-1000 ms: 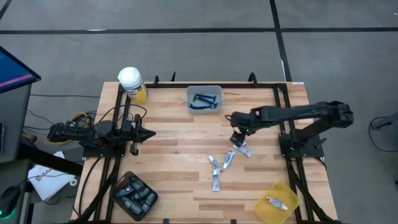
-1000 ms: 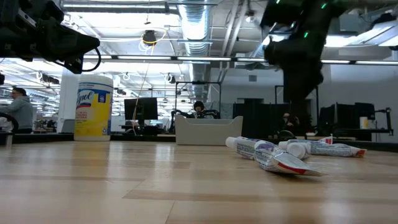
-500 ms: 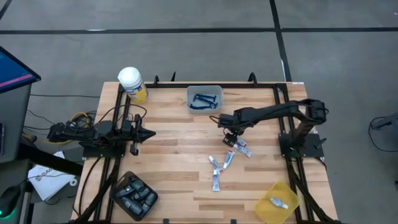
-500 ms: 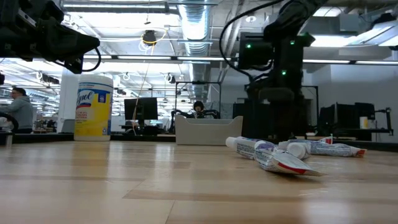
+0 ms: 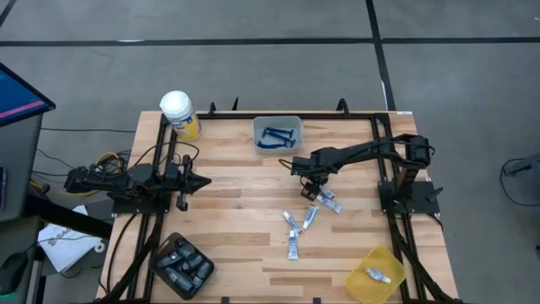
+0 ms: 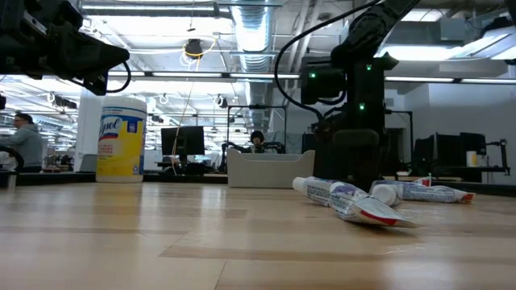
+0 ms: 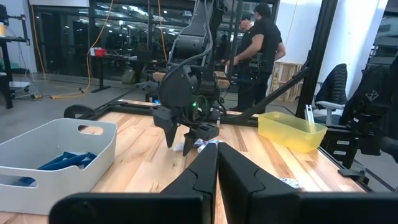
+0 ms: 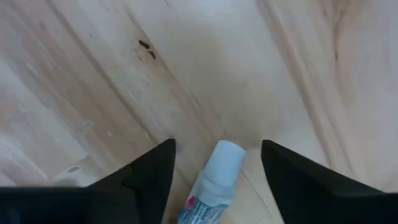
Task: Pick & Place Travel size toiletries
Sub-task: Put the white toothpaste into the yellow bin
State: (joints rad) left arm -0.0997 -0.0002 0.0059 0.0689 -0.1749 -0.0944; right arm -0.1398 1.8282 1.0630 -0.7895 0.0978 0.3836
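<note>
Several white squeeze tubes lie flat on the wooden table [image 5: 253, 211]: one [image 5: 328, 201] right beside my right gripper, others [image 5: 309, 217] [image 5: 293, 246] nearer the near edge. In the low view they show as two tubes [image 6: 343, 197] in front and more behind. My right gripper [image 5: 307, 188] [image 8: 217, 186] is open, low over the table, pointing down. Its fingers stand on either side of a tube's white cap end [image 8: 221, 163] without touching it. My left gripper [image 5: 203, 180] [image 7: 217, 163] is shut and waits at the table's left.
A grey bin [image 5: 278, 124] with blue razors [image 5: 277, 137] sits at the far edge. A yellow tray [image 5: 375, 274] near the right corner holds one tube. A black tray of dark pods [image 5: 181, 266] sits near left. The yellow jar [image 5: 180, 114] stands far left. People show beyond the table.
My right gripper has moved toward the table's left and come down from well above the table to just over the tubes, its arm reaching further out from its base. The tubes lie where they were.
</note>
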